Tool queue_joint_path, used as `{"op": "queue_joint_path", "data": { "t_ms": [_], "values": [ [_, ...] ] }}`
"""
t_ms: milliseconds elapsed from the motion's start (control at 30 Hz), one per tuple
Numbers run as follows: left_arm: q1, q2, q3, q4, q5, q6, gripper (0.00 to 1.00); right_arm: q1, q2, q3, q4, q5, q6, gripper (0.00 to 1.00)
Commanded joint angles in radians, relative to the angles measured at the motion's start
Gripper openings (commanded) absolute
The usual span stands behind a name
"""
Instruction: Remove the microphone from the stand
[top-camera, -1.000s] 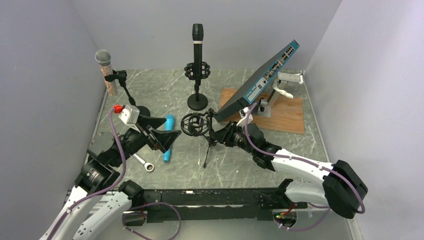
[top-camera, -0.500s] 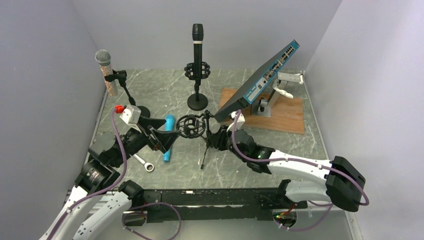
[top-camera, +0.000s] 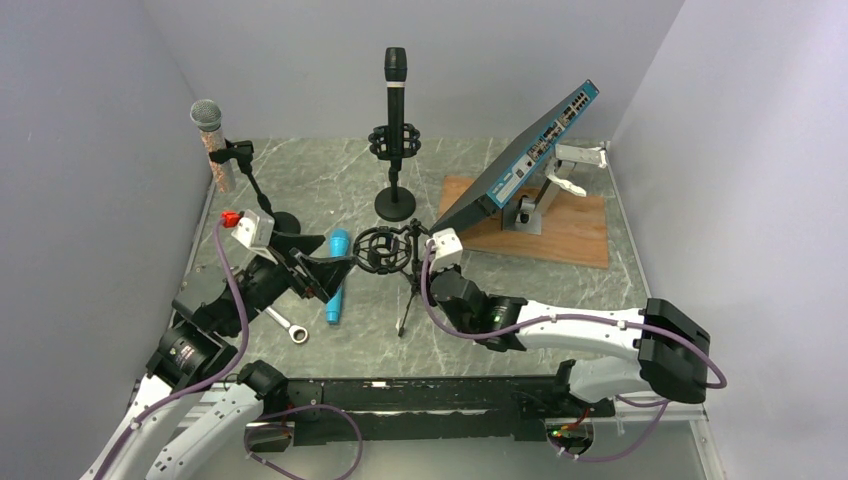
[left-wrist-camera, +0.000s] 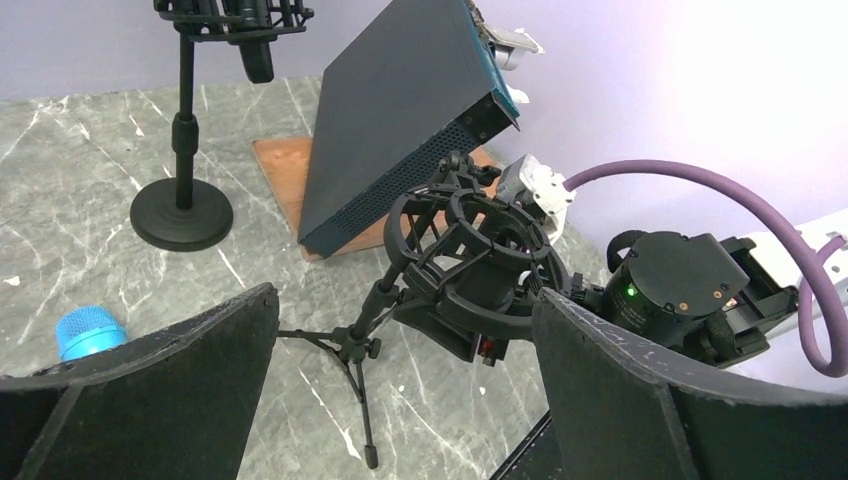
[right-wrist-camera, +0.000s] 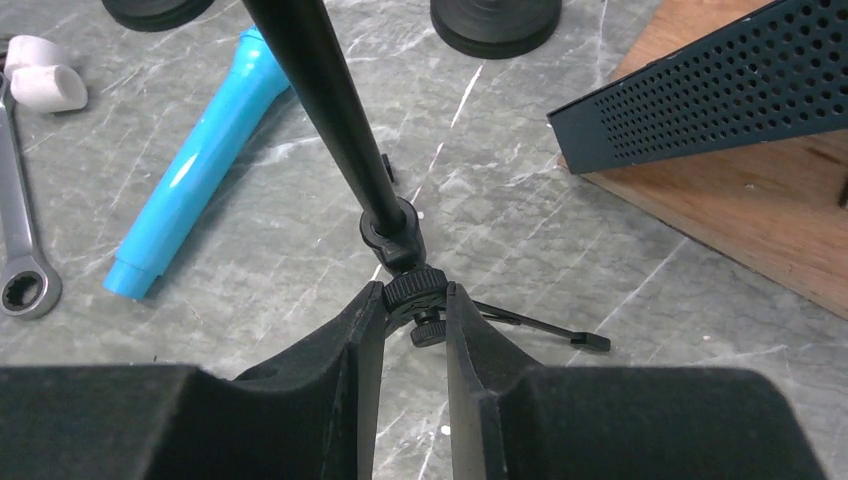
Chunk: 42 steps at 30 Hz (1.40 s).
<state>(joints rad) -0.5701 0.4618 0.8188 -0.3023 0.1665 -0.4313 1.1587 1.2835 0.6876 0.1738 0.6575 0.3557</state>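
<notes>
Right gripper (right-wrist-camera: 415, 300) clenches 1 of 3 stands (top-camera: 408, 305) (top-camera: 394, 205) (top-camera: 252, 182), left gripper (left-wrist-camera: 405, 300) gapes wide; 3 microphones (top-camera: 395, 80) (top-camera: 210, 135) (top-camera: 333, 305), 1 wrench (top-camera: 285, 325).

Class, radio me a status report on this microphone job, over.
Right gripper shut on hub of tripod stand. Left gripper open, facing its cradle. Blue microphone lies loose on table.

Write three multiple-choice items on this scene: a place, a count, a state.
1. Where lies the blue microphone? A on the wooden board; B on the table beside the wrench; C in a mount.
2. How many microphones sit in stands? A one; B three; C two.
3. The right gripper is: A shut on the tripod stand; B wide open; C holding the wrench.
Key: B, it lies flat by the wrench; C, the black microphone and the silver-headed microphone; A, its jaws pinch the hub.
</notes>
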Motion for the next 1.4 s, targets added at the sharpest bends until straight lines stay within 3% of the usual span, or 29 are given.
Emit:
{"op": "queue_joint_path", "data": {
  "t_ms": [0,100,233,433,700,1033,1200,1367],
  "values": [
    [-0.001,-0.004,0.035,0.007,-0.022,0.009,0.99,0.001,-0.03,0.01,-0.076,0.009,-0.021,0.21],
    [-0.002,-0.011,0.044,-0.003,-0.044,-0.004,0.99,0.0,-0.095,-0.03,-0.046,-0.035,0.024,0.48],
    [-0.002,-0.021,0.044,0.002,-0.051,-0.006,1.0,0.0,-0.182,-0.072,-0.074,-0.049,0.078,0.62],
    [-0.002,0.001,0.059,0.002,-0.03,-0.008,0.99,-0.001,-0.335,-0.104,-0.167,-0.051,0.15,0.68],
    [-0.002,0.056,0.12,0.017,0.024,-0.001,0.99,-0.006,-0.443,0.071,-0.302,-0.081,0.183,0.79],
    [-0.001,0.037,0.081,-0.005,0.04,-0.032,1.0,-0.036,-0.234,0.533,-0.474,-0.128,0.017,0.86],
    [-0.001,0.04,0.086,-0.027,0.034,-0.029,0.99,-0.088,-0.14,0.625,-0.464,-0.165,-0.014,0.87],
    [-0.002,0.04,0.088,-0.035,0.033,-0.022,0.99,-0.172,-0.084,0.573,-0.415,-0.247,0.011,0.86]
  ]
}}
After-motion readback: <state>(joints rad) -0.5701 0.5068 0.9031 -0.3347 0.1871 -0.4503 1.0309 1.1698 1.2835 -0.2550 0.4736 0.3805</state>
